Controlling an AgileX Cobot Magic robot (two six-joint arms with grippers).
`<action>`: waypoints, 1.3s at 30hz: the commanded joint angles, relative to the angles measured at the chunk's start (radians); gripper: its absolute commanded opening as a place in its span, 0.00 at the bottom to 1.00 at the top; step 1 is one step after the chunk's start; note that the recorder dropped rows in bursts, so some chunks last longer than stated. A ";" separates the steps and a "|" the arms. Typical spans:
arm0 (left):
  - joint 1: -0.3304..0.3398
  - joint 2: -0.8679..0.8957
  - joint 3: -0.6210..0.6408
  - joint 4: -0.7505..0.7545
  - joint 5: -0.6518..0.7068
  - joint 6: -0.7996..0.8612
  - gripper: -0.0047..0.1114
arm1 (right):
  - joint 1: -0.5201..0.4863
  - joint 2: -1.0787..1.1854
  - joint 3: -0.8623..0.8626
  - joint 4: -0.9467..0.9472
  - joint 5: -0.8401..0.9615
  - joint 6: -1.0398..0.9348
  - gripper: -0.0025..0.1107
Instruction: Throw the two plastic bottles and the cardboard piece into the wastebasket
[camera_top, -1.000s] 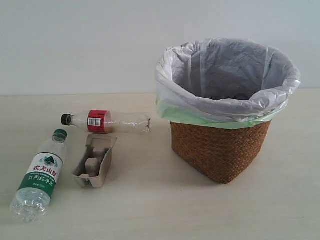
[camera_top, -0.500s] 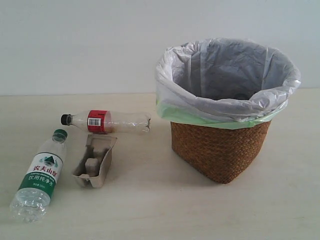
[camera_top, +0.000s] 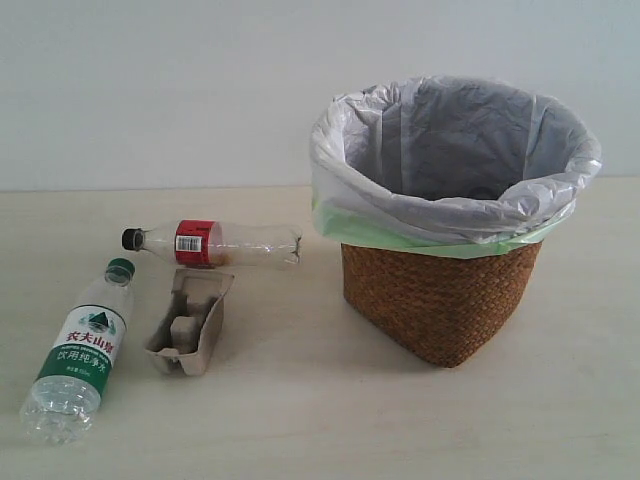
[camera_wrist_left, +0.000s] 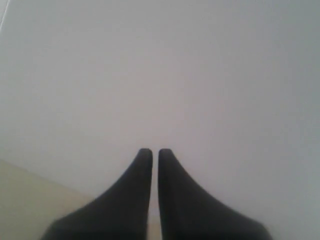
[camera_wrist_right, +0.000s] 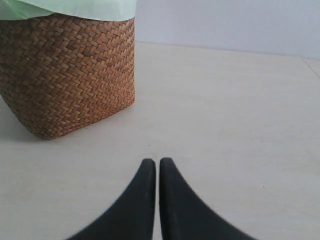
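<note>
In the exterior view a green-capped bottle (camera_top: 78, 352) lies at the front left of the table. Behind it lies the slimmer black-capped bottle (camera_top: 210, 243) with a red label. Between them sits the grey-beige cardboard piece (camera_top: 189, 321). The wicker wastebasket (camera_top: 440, 300) with its white bag stands to the right; it also shows in the right wrist view as the wastebasket (camera_wrist_right: 70, 75). Neither arm appears in the exterior view. My left gripper (camera_wrist_left: 155, 151) is shut, holds nothing and faces a blank wall. My right gripper (camera_wrist_right: 157, 161) is shut and holds nothing, over bare table, apart from the basket.
The pale table (camera_top: 320, 420) runs back to a plain light wall (camera_top: 160, 90). A strip of the table (camera_wrist_left: 20, 200) shows at one corner of the left wrist view.
</note>
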 joint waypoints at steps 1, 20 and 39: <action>0.002 0.193 -0.076 0.003 0.111 0.093 0.18 | -0.005 -0.005 -0.001 -0.001 -0.004 0.000 0.02; -0.187 1.253 -0.343 -0.423 0.354 0.804 0.70 | -0.005 -0.005 -0.001 -0.001 -0.004 0.000 0.02; -0.187 1.304 -0.343 -0.415 0.215 0.809 0.07 | -0.005 -0.005 -0.001 -0.001 -0.004 0.000 0.02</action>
